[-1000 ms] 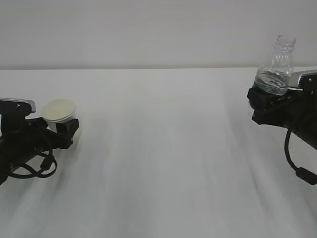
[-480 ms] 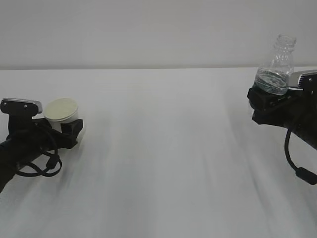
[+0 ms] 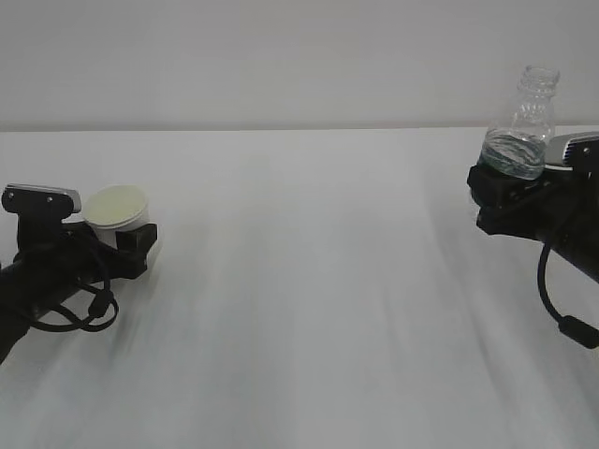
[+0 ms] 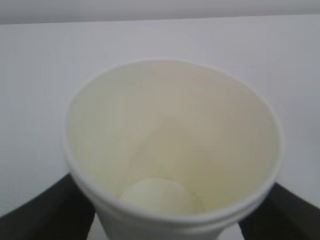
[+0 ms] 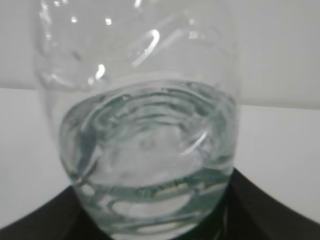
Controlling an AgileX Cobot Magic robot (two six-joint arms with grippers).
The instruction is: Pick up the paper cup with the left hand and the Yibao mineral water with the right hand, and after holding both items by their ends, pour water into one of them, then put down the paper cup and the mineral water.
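My left gripper (image 3: pixel 117 245) is shut on the white paper cup (image 3: pixel 116 211) at the left of the table. The cup tilts a little and its cream inside shows; it fills the left wrist view (image 4: pixel 172 150), with black fingers (image 4: pixel 45 212) at both lower corners. My right gripper (image 3: pixel 501 187) is shut on the lower part of the clear Yibao mineral water bottle (image 3: pixel 522 126) at the far right. The bottle stands nearly upright, uncapped, with water low inside. In the right wrist view the bottle (image 5: pixel 145 150) fills the frame and water sloshes in it.
The white table (image 3: pixel 309 281) stretches between the two arms under a plain pale wall. A black cable (image 3: pixel 560 313) loops below the right arm, and cables (image 3: pixel 75 313) hang by the left arm.
My left gripper has shifted slightly right over the last second, then nearly held still. The right gripper and bottle have barely moved.
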